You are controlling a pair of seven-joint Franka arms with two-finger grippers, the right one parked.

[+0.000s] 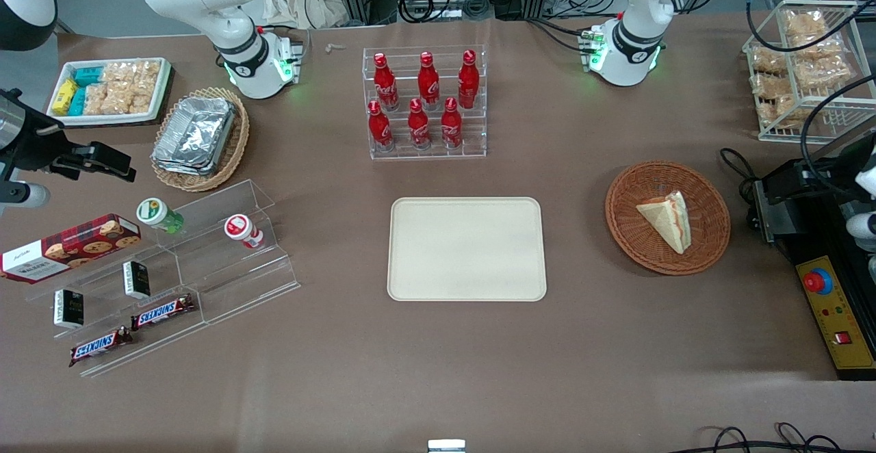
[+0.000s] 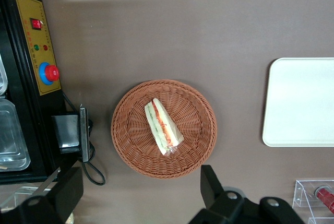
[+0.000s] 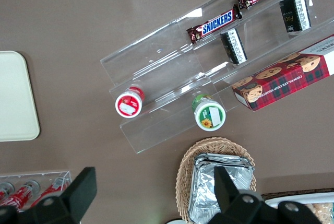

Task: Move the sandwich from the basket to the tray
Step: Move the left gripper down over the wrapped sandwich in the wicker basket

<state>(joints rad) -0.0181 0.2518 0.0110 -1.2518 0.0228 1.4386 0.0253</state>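
Your gripper (image 2: 138, 195) hangs high above the basket (image 2: 130, 140), fingers spread wide, holding nothing. The sandwich (image 2: 163, 126) lies in the basket straight below, its long axis running slantwise across the gap between the fingers. You'll likely need to descend; the tray (image 2: 300, 104) sits well apart.

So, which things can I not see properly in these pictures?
- Tool, high above the basket: left wrist view's edge cuts it; only both fingers, set wide apart, show. Front view's edge hides part of it.
- Sandwich underside: hidden against the basket in both views.
- Filling along the sandwich edge: only red and green stripes show.
- Tray: partly cut by the left wrist view's edge.
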